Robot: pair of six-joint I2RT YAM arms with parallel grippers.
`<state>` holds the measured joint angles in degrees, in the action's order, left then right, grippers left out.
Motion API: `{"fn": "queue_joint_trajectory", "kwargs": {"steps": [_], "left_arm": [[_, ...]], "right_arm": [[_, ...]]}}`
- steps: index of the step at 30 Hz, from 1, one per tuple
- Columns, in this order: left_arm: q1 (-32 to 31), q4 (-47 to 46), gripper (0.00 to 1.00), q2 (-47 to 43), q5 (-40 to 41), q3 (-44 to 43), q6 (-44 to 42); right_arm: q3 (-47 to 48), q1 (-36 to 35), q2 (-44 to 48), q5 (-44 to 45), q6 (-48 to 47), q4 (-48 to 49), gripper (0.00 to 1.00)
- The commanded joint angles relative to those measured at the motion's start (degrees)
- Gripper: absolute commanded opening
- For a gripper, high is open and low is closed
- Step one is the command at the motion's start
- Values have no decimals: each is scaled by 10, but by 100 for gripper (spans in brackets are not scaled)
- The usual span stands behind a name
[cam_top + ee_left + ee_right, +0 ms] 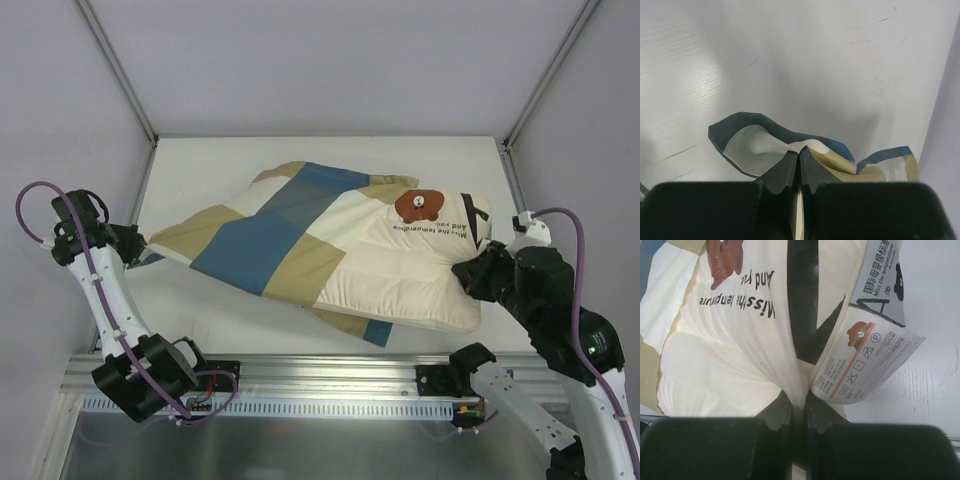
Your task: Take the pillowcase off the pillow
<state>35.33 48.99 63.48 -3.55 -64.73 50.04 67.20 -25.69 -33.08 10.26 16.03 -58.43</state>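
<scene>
**Two claws, each with its own end**

The pillowcase (255,245) lies across the middle of the table (200,165) and reaches out to the left edge. The pillow (400,275) pokes out of it toward the right edge. A big part of the pillow is bare, and its left part is hidden under the cloth.

Each claw has hold of a different thing, at opposite ends. I think this is so that one can pull the cover away while the other keeps the pillow from going with it. The cloth comes to a point at the left edge, so it looks pulled tight there.

The left claw (140,245) sits at the left edge. Its fingers are squeezed together on a corner of the pillowcase, with thin cloth pinched between them. The right claw (470,272) sits near the right edge. Its fingers are squeezed tight on the end of the pillow, just beside the label (865,360).

The cover looks more than half off, but not free yet.
</scene>
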Motion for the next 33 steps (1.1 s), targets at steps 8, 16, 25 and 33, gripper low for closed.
{"fn": "queue_joint_trajectory", "kwargs": {"steps": [8, 16, 25, 33], "left_arm": [[18, -70, 0, 2, 8, 96, -27], [-112, -79, 75, -29, 25, 52, -111], [-444, -78, 93, 61, 89, -112, -161], [-696, -61, 90, 330, 59, -303, -210]], "right_arm": [[-285, 13, 50, -77, 110, 48, 1], [-287, 11, -10, -130, 68, 87, 1], [-305, 11, -4, -132, 66, 86, 1], [-313, 11, 2, -133, 65, 87, 1]]}}
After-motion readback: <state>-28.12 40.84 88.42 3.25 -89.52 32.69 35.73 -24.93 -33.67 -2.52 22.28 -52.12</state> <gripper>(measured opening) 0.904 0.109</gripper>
